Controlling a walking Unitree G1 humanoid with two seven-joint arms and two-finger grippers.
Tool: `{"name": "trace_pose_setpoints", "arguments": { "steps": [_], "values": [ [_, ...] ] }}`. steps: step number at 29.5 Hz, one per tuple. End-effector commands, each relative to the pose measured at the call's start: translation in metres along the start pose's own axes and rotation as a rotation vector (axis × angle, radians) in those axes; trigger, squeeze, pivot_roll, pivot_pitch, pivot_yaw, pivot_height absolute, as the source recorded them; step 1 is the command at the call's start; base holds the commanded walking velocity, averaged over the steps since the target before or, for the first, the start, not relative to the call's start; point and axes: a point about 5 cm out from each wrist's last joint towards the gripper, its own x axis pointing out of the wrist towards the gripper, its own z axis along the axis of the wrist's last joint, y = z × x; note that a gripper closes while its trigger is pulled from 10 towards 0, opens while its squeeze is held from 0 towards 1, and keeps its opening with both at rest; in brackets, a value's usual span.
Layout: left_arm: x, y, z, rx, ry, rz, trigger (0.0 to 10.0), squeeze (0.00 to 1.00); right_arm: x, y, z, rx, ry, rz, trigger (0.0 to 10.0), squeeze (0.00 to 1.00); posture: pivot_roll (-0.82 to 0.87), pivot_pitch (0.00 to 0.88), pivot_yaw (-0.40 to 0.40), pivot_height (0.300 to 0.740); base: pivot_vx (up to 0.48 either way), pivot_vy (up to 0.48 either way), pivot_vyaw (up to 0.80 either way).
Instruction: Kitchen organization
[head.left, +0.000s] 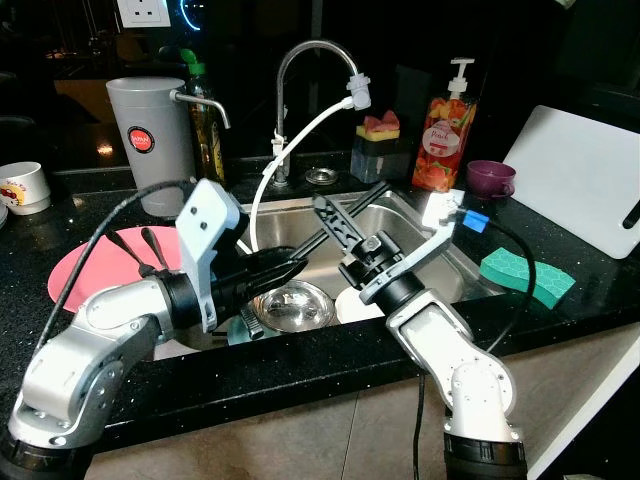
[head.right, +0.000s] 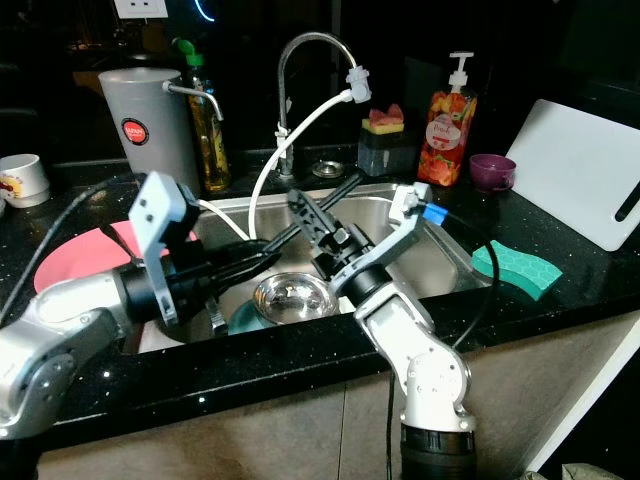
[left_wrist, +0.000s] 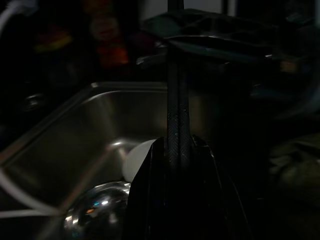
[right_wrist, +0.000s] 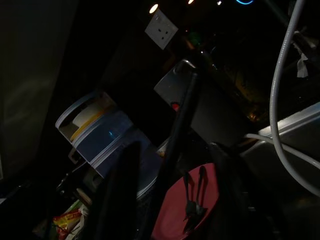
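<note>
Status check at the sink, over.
Left gripper shut over steel bowl in sink. Right gripper open above basin. White hose hangs between them.

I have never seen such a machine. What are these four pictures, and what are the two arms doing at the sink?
This is a humanoid robot with two silver arms. The two bright pictures come from its head camera; the two dark ones from cameras on its wrists. Both arms reach over a steel sink that holds a metal bowl. The left gripper has its fingers pressed shut, holding a long black bar. The right gripper points its fingers up and back, apparently empty. On the black counter lie a pink plate and a green sponge.
</note>
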Motion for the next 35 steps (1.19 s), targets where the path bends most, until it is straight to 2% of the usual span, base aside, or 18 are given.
{"name": "trace_pose_setpoints", "arguments": {
  "steps": [1, 4, 15, 16, 18, 19, 21, 22, 34, 35],
  "values": [
    [0.001, 0.004, -0.003, 0.024, 0.018, 0.032, 10.0, 0.00, 0.003, 0.001, -0.001, 0.037, -0.010, 0.007, 0.0, 0.00, 0.13, 0.065, -0.013, 0.740, 0.000, 0.000, 0.00],
    [0.003, 0.013, -0.005, 0.019, 0.024, 0.114, 10.0, 0.00, 0.003, -0.001, 0.000, 0.041, -0.014, -0.014, 0.0, 0.00, 0.13, 0.065, -0.015, 0.740, 0.000, 0.000, 0.00],
    [0.007, 0.007, -0.003, 0.009, -0.013, 0.102, 10.0, 0.00, 0.004, -0.002, 0.002, 0.051, -0.027, -0.026, 0.0, 0.00, 0.13, 0.072, -0.018, 0.740, 0.000, 0.000, 0.00],
    [0.007, 0.008, -0.002, 0.010, -0.016, 0.113, 10.0, 0.00, 0.004, -0.003, 0.002, 0.049, -0.028, -0.032, 6.4, 0.00, 0.13, 0.072, -0.018, 0.740, 0.000, 0.000, 0.00],
    [0.007, 0.008, -0.002, 0.010, -0.016, 0.113, 10.0, 0.00, 0.004, -0.003, 0.002, 0.049, -0.028, -0.032, 6.4, 0.00, 0.13, 0.072, -0.018, 0.740, 0.000, 0.000, 0.00],
    [0.008, 0.010, -0.002, 0.011, -0.019, 0.127, 10.0, 0.00, 0.004, -0.004, 0.003, 0.042, -0.034, -0.035, 10.0, 0.00, 0.13, 0.072, -0.018, 0.740, 0.000, 0.000, 0.00],
    [0.008, 0.013, -0.001, 0.014, -0.021, 0.149, 10.0, 0.00, 0.004, -0.006, 0.005, 0.032, -0.041, -0.049, 10.0, 0.00, 0.13, 0.073, -0.018, 0.740, 0.000, 0.000, 0.00],
    [0.009, 0.014, 0.000, 0.015, -0.024, 0.149, 10.0, 0.00, 0.004, -0.007, 0.005, 0.028, -0.045, -0.056, 10.0, 1.00, 0.13, 0.073, -0.018, 0.740, 0.000, 0.000, 0.00],
    [0.013, 0.006, -0.001, 0.001, -0.028, 0.102, 10.0, 0.00, 0.005, -0.010, 0.007, 0.035, -0.062, -0.076, 10.0, 1.00, 0.13, 0.072, -0.010, 0.740, 0.000, 0.000, 0.00],
    [0.014, 0.005, -0.002, -0.001, -0.026, 0.094, 10.0, 0.00, 0.005, -0.010, 0.007, 0.033, -0.060, -0.079, 10.0, 0.50, 0.13, 0.072, -0.010, 0.740, 0.000, 0.000, 0.00]
  ]
}}
